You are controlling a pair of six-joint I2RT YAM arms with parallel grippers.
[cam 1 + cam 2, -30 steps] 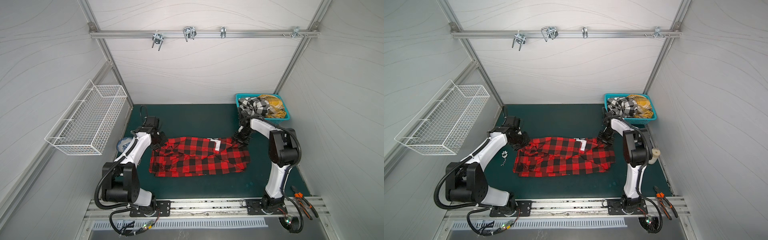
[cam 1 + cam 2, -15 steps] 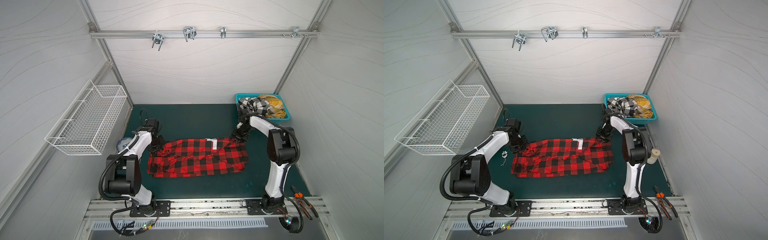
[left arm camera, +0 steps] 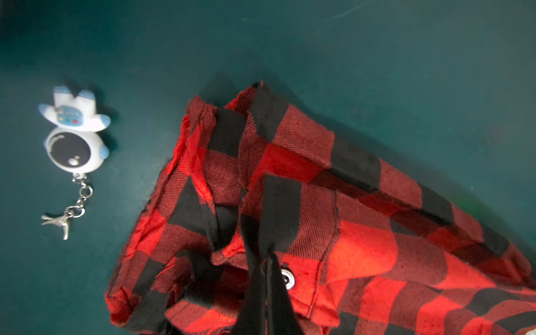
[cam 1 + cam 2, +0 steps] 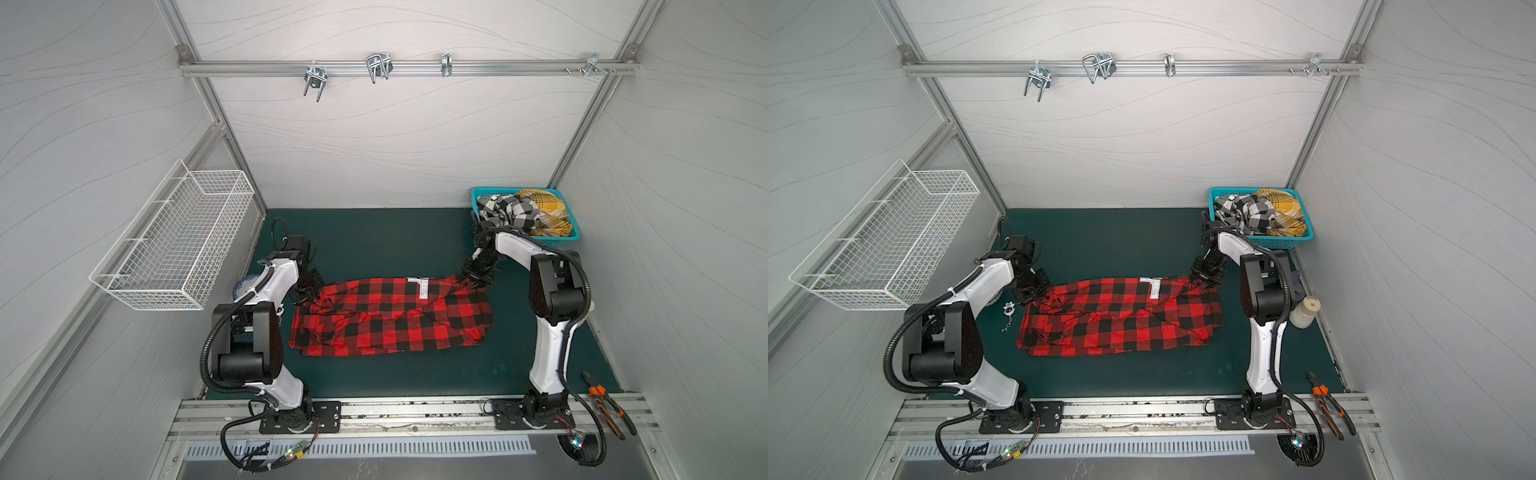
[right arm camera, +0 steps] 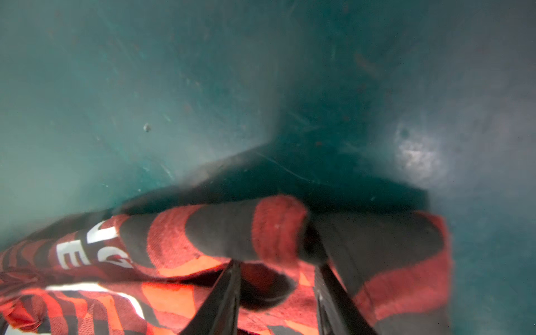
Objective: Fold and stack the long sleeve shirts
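One keychain (image 3: 74, 145) beside red shirt (image 4: 390, 320); it lies loose, left and right jaws at the shirt.

Open green mat (image 4: 374, 237) behind and in front of the red-and-black shirt (image 4: 390, 320). A teal basket (image 4: 557, 241) blocks the back right corner; an astronaut keychain (image 4: 1008, 309) lies near the left edge, a white bottle (image 4: 1306, 309) at the right edge.

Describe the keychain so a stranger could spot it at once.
On the green mat, find the red shirt's end by the left arm. Beside it lies the keychain: a small white astronaut on a metal chain, not cloth like its neighbour.
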